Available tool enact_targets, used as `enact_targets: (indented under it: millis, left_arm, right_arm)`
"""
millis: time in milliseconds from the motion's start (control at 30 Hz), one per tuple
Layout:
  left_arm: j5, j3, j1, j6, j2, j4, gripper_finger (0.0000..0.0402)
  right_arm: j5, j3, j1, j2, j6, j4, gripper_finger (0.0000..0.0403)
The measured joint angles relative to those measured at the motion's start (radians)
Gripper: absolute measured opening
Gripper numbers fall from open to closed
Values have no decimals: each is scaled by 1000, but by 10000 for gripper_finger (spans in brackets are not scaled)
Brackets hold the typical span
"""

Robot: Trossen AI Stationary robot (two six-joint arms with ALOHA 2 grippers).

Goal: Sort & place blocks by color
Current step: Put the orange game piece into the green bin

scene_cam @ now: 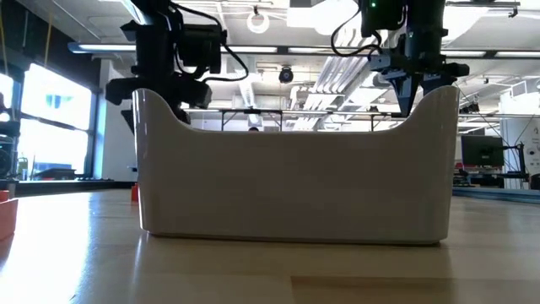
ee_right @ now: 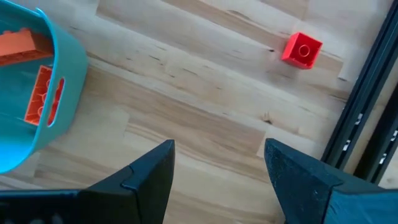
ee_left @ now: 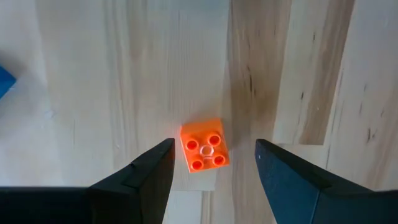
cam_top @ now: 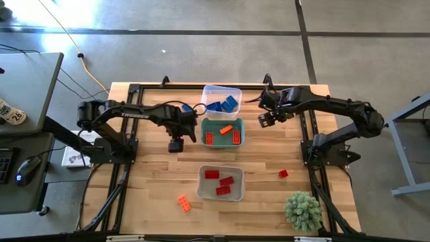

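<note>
Blocks are mostly sorted already, taking the teal bin (cam_top: 222,123) in the middle of the table as the landmark. Inside it lie three orange blocks (cam_top: 226,129). In the clear bin (cam_top: 221,89) touching its far end sit several blue blocks (cam_top: 228,103). In the grey bin (cam_top: 221,169) on its near side, a little apart, lie three red blocks (cam_top: 220,182).

Three strays show in the overhead picture, one of them blue. An orange block (cam_top: 183,203) lies on the bare wood beyond the grey bin from the teal bin, off toward the left arm's side. A small red block (cam_top: 283,173) lies on the wood on the right arm's side of the grey bin, well apart from the teal bin.

The left gripper (cam_top: 176,144) hangs just beside the teal bin on the left arm's side. Its fingers stand apart and hold nothing. Its own camera looks down on a four-studded orange block (ee_left: 204,145) lying on the wood in the gap between the fingers, not touched by either.

The right gripper (cam_top: 267,120) hovers just off the teal bin's opposite side, jaws likewise spread and empty; its camera takes in the bin's edge and the red block farther off.

So I judge the sorting nearly done: what remains is lifting the two loose oranges into the teal bin, the loose red into the grey one and the loose blue into the clear one.
</note>
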Motion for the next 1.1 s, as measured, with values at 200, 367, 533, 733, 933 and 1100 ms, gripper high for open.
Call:
enact_targets:
  millis: [200,367,533,733,933,1100]
  left_arm:
    - [-3,0,6,-16,37,2,209]
    - [-7,0,6,-27,90,2,209]
    - [-30,0,5,-54,142,2,209]
    - [-84,0,6,-79,202,15,209]
    - [-75,3,6,-87,224,20,180]
    - [-60,2,11,-86,213,19,109]
  right_arm:
    - [0,0,-21,0,-44,3,236]
    - [0,0,-23,0,-52,3,236]
    - [0,0,-23,0,-53,3,236]
    - [0,0,-23,0,-66,3,236]
    - [-8,0,-23,0,-86,4,236]
    - [-13,0,-23,0,-111,5,236]
